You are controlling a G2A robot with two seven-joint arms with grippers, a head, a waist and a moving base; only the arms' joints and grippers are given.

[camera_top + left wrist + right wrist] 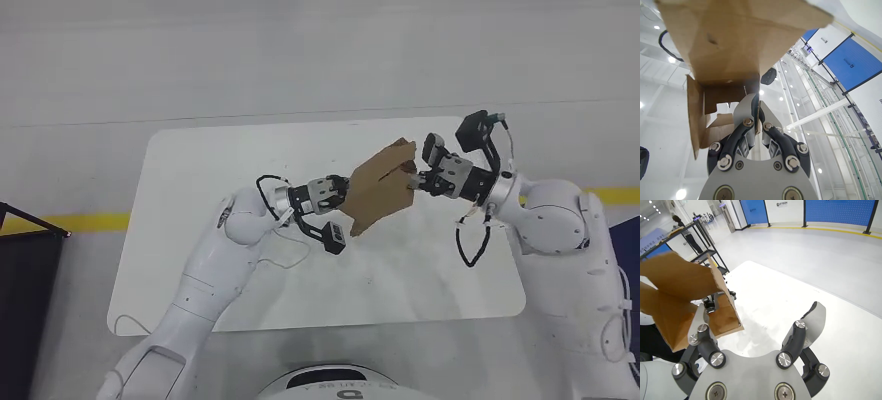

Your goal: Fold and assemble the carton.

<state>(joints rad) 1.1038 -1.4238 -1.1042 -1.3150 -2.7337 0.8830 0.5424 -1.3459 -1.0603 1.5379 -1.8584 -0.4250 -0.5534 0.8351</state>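
Observation:
A brown cardboard carton [380,185], partly unfolded with loose flaps, hangs above the middle of the white table [200,190] between my two arms. My left gripper [345,193] is at its left side, shut on the edge of one carton [725,47] panel; in the left wrist view the gripper [757,102] pinches the thin cardboard between both pads. My right gripper [415,180] is at the carton's right side. It stands open [759,308], one finger beside a hanging flap of the carton [677,285], the other finger free.
The table's bare top [772,298] lies under and around the carton, with its far edge and rounded corner close by. A dark frame [20,270] stands off the table's left side. A black rack [702,241] stands on the floor beyond.

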